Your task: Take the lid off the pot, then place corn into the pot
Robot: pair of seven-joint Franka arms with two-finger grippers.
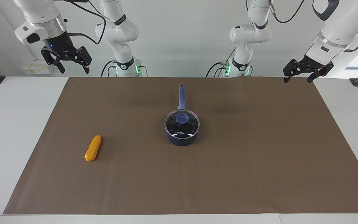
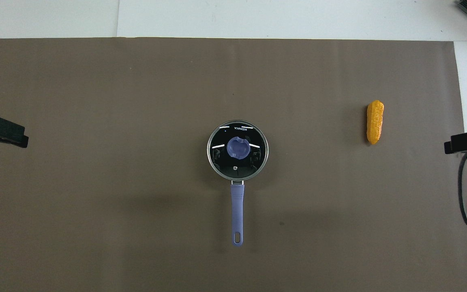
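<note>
We read "KONKA" in small white letters at 12 o'clock on the round clear glass lid (image 2: 237,149); lettering on the navy saucepan's (image 1: 181,139) side is illegible.

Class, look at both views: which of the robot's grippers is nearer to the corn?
Right. The right gripper hangs open over the table edge at the corn's end. The left gripper hangs open over the other end, with the pot in between.

The pot (image 2: 237,151) sits in the middle of the brown mat (image 2: 95,223) with the lid (image 2: 237,136) on top — its blue knob (image 2: 238,148) in the centre. The handle (image 2: 237,211) points toward the robots. The corn (image 2: 375,121) lies well apart, toward the right arm's end. A bit of each gripper shows at the edges — left gripper (image 2: 2,130), right gripper (image 2: 466,141).
</note>
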